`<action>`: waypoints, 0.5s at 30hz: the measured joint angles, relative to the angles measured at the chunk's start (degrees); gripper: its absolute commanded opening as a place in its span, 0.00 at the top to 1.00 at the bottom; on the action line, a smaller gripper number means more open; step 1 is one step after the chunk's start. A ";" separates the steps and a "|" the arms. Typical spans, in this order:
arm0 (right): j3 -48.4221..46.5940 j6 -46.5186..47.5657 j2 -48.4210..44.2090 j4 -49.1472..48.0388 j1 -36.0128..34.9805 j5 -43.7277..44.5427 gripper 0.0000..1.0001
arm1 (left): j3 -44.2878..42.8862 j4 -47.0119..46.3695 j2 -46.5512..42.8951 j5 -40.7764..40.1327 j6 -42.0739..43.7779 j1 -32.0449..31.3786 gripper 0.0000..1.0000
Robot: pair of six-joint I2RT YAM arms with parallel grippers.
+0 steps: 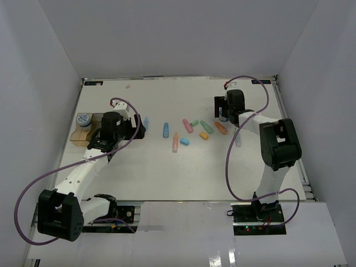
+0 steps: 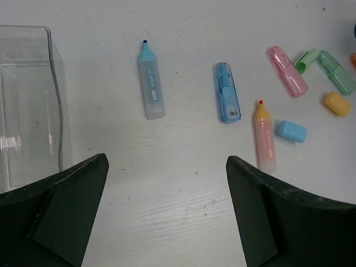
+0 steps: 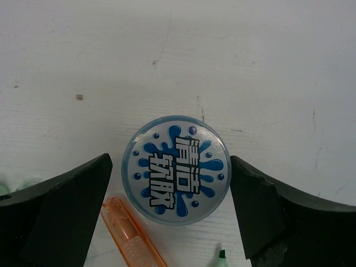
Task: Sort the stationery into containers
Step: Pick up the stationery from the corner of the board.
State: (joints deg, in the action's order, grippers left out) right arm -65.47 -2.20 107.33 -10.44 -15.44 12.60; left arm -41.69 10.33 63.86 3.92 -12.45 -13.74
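- The right claw (image 3: 169, 161) hangs with jaws apart and empty over the blue-and-white roll (image 3: 175, 169), which sits flat on the desk (image 3: 250, 67)
- The roll looks light, stiff and smooth-sided, so probably slippery; best gripped across its round wall
- An orange pen (image 3: 133, 236) just beside it could get nudged
- The left claw (image 2: 167, 160) is spread wide and empty, near a clear bin (image 2: 28, 100)

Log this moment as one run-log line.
left fingers: open, above table beside clear bin | right fingers: open, straddling blue-and-white roll, not gripping | highlighters: loose on table
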 measured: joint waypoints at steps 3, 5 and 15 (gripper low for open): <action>-0.04 0.59 0.37 -0.02 0.02 -0.76 0.29 | 0.02 0.00 0.00 0.00 0.00 0.00 0.02; -0.24 0.85 0.50 -0.02 0.04 -1.03 0.39 | 0.02 -0.02 0.00 0.00 0.00 0.00 0.02; 1.09 4.92 -3.06 1.18 -0.72 -6.43 0.61 | 0.02 -0.04 -0.02 0.17 0.00 -0.02 0.02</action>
State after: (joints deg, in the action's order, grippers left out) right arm -64.38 2.72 104.27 -9.26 -16.16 6.17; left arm -41.67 10.28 63.83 4.10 -12.45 -13.76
